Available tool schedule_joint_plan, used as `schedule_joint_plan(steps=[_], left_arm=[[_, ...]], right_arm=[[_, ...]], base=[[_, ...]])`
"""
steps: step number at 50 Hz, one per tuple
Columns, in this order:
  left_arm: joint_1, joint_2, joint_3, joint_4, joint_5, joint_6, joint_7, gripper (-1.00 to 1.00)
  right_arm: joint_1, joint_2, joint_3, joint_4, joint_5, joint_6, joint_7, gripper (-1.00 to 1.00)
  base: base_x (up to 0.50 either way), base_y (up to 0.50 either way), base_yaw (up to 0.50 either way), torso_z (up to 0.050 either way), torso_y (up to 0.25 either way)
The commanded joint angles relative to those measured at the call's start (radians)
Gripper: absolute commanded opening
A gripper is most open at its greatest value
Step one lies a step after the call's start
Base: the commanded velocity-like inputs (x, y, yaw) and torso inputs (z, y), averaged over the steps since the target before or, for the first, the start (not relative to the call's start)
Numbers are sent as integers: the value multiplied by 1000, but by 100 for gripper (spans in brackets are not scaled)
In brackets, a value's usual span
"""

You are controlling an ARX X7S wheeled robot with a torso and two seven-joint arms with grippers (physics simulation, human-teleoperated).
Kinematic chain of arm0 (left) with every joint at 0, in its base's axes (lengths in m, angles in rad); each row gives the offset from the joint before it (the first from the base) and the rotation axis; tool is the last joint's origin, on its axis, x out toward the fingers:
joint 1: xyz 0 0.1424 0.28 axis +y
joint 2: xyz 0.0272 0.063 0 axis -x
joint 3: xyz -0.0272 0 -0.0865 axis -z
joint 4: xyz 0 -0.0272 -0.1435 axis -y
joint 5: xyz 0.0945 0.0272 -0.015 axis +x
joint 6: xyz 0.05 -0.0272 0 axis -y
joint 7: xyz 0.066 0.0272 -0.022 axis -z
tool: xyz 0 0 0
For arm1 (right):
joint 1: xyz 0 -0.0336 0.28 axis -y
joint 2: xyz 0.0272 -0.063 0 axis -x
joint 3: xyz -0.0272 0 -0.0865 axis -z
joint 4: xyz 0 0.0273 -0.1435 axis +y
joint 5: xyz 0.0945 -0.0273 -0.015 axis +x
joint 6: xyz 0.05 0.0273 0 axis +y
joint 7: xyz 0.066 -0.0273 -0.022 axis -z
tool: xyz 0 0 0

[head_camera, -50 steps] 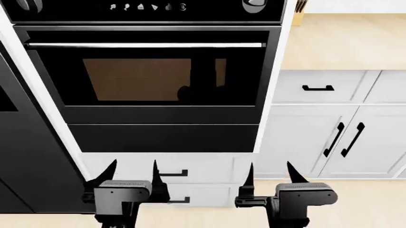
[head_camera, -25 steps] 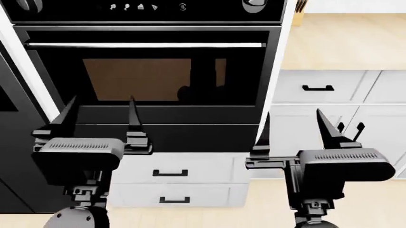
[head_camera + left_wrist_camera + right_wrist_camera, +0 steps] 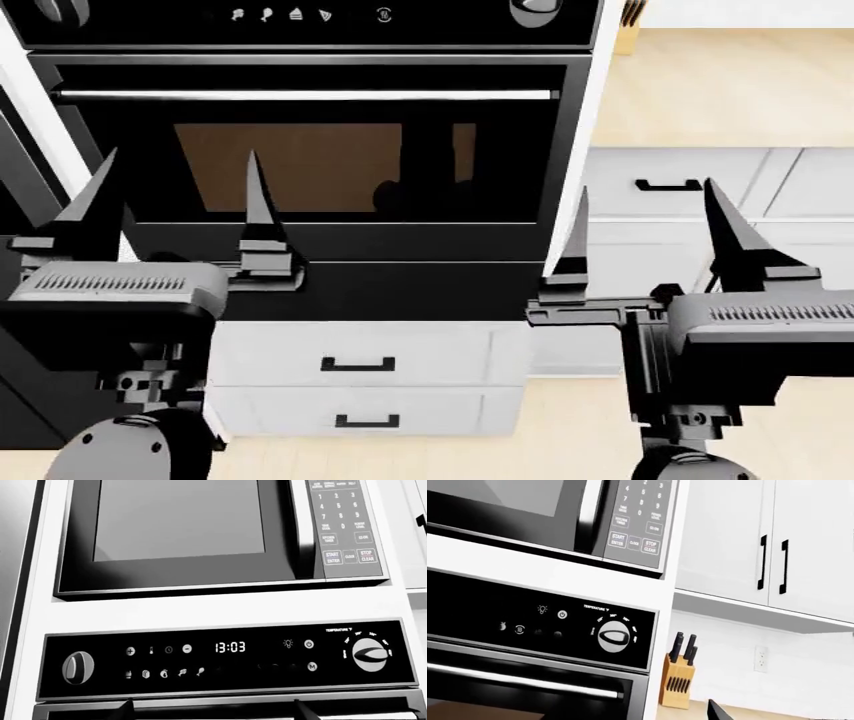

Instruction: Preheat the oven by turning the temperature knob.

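The black oven with its brown window and silver bar handle fills the head view. The temperature knob, a silver dial with a ridge, sits at the right end of the panel at the view's top edge. It also shows in the left wrist view and in the right wrist view. My left gripper is open and empty in front of the oven door's left side. My right gripper is open and empty by the oven's right edge. Both are well below the knob.
A second knob sits at the panel's left end. A microwave is built in above the oven. White drawers lie below, white cabinets and a wooden counter to the right, with a knife block.
Both arms have risen, the left to in front of the oven door, the right to in front of the white cabinets. The grippers have spread outward and look larger. The oven has not changed.
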Motion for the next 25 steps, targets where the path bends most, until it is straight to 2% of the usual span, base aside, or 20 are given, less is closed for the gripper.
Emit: schedule_joint_plan(steps=[1,21,25], left_arm=[[-10,-7,7,-12,-4,24,-8,100],[6,-21,-10,76,-55,-17,-25,100],[7,-23,-7,73,-54,-15,-29,100]], right_arm=[[24,9,-6,-14,10,10,5,100],[4,24,6,-108,45,35,10,100],[0,29,4,-110,53,24,9,100]], base=[[0,0,0,0,0],[0,3,0,0,0],[0,330,0,0,0]])
